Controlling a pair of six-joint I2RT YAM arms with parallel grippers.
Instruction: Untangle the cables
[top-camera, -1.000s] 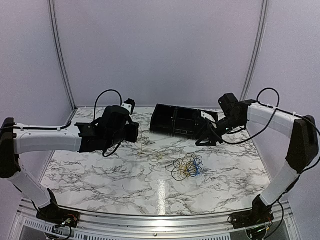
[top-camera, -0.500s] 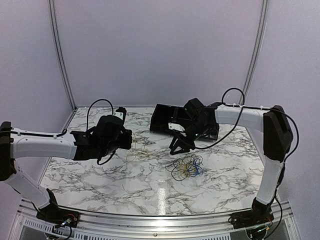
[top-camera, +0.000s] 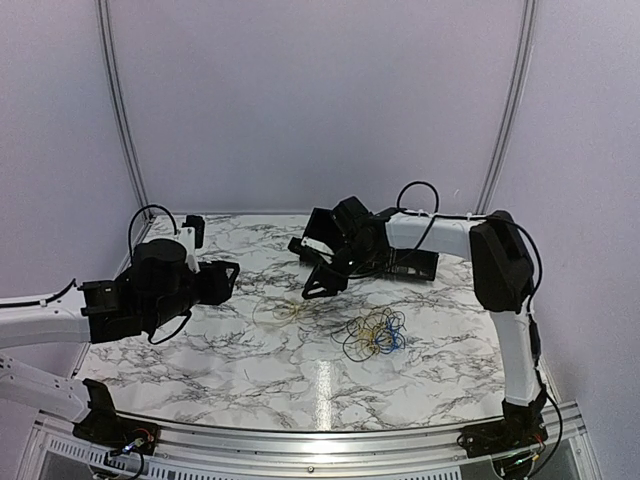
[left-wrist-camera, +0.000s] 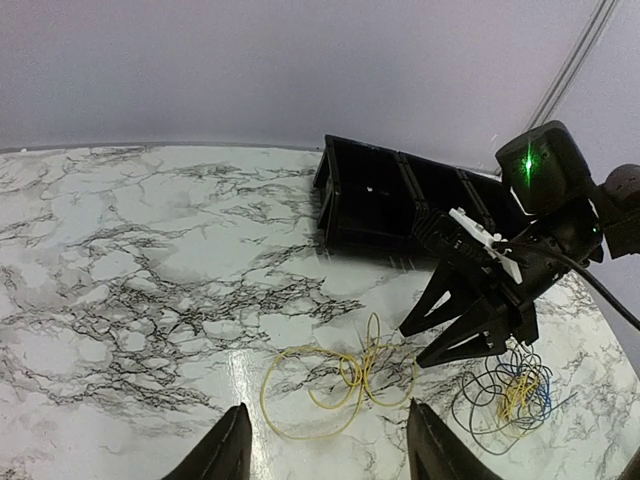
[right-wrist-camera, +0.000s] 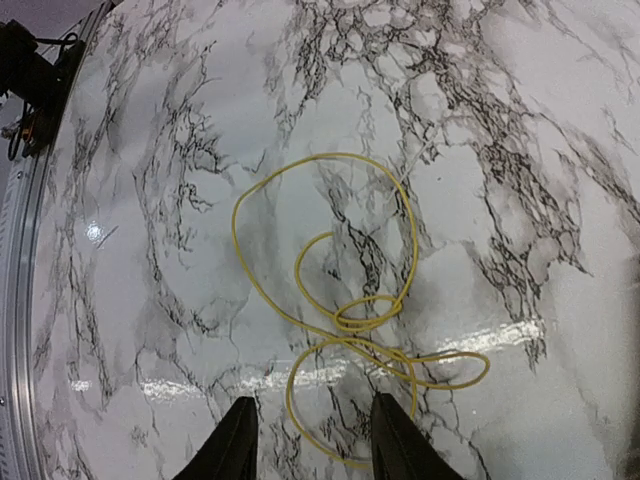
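Marble table (top-camera: 200, 370): yellow cable (right-wrist-camera: 340, 300) loose mid-table, tangle of cables (top-camera: 375, 333) near its right; right jaws wide above it, left jaws wide, both empty

Note the table top (top-camera: 200, 355): marble-print, glossy, with a glare streak lower centre. Yellow cable (right-wrist-camera: 350, 322): smooth, plastic-looking sheath. Black bin (left-wrist-camera: 375, 200), upper centre: matt plastic. Your rail (top-camera: 300, 440), bottom edge: bare metal, satin sheen.

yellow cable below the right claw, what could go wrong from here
The yellow cable lies thin and flat on the table, so the open right claw might close on nothing or scrape the marble. Its loops cross, so lifting one strand could tighten them. Dragging it toward the nearby tangle could snag it.
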